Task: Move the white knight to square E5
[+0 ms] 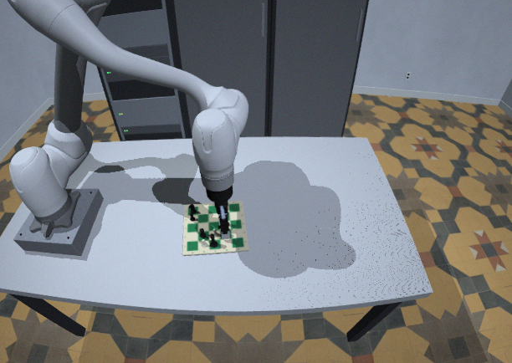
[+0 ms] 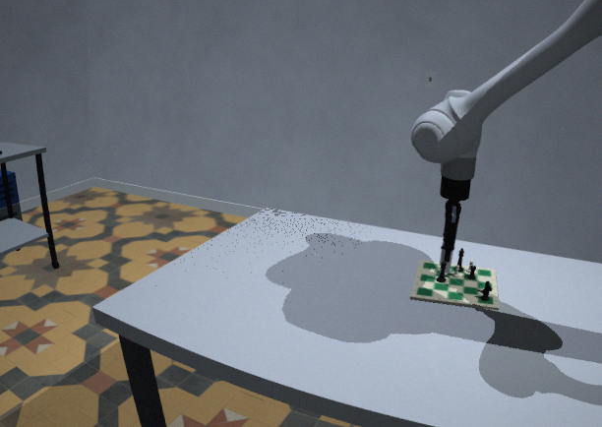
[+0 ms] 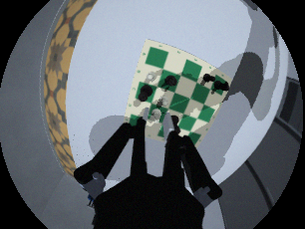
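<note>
Patterned orange and grey floor tiles point(image 1: 439, 179) surround a pale grey desk point(image 1: 125, 279), with dark cabinets point(image 1: 293, 62) against the wall behind it. On the desk lies a small green and cream chessboard point(image 1: 188, 252), and the arm point(image 1: 215, 145) reaches over it from a grey base block point(image 1: 85, 246) at the desk's left end. The wrist points straight down, and the pincer point(image 1: 226, 229) hangs low over the right half of the board, its tips down among the pieces in the exterior view point(image 2: 443, 274).

In the wrist view the two fingers stand partly drawn together with a narrow gap, and they grip nothing. A pale piece, taken to be the white knight point(image 3: 155, 114), stands upright on the board just past the fingertips and in line with the gap; its shape is too small to confirm, and its square cannot be read.

Four black pieces stand upright elsewhere on the board: one near the far left corner point(image 1: 192, 212), two toward the near edge point(image 1: 202, 232) point(image 1: 213, 241) and one right beside a finger. Another pale piece point(image 3: 152, 77) stands farther along the board.
</note>
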You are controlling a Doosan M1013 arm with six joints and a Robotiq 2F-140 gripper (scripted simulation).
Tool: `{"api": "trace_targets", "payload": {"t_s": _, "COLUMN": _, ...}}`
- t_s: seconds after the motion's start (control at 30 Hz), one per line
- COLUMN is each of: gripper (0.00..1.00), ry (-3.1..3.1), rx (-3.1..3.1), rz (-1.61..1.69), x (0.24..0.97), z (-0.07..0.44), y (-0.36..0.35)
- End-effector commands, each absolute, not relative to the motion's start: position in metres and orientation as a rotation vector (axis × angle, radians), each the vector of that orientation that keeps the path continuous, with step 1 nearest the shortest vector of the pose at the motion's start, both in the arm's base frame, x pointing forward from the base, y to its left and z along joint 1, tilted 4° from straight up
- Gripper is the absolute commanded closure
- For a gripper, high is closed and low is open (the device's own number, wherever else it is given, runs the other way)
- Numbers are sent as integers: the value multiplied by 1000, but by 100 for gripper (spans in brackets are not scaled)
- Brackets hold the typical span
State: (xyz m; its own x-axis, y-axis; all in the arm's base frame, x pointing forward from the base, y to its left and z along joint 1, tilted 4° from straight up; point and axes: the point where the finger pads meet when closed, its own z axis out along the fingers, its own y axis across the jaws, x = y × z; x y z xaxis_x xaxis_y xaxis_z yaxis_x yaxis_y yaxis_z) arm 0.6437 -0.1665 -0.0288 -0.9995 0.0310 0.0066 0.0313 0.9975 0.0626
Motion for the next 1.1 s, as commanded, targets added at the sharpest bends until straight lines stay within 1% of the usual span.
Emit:
{"api": "trace_targets", "payload": {"t_s": 0.0, "gripper": 77, "ry": -3134, "rx": -49, "rz": -99, "x": 644, "z": -29, "y": -166}}
{"api": "trace_targets", "payload": {"t_s": 0.07, "gripper": 77, "ry": -3134, "rx": -49, "rz": -99, "x": 644, "z": -29, "y": -166}}
{"api": "trace_targets", "payload": {"t_s": 0.1, "gripper": 100, "ry": -3134, "rx": -49, "rz": -99, "x": 644, "z": -29, "y": -166}}
{"api": "trace_targets", "payload": {"t_s": 1.07, "gripper": 100, "ry": -3134, "rx": -49, "rz": -99, "x": 644, "z": -29, "y": -166}}
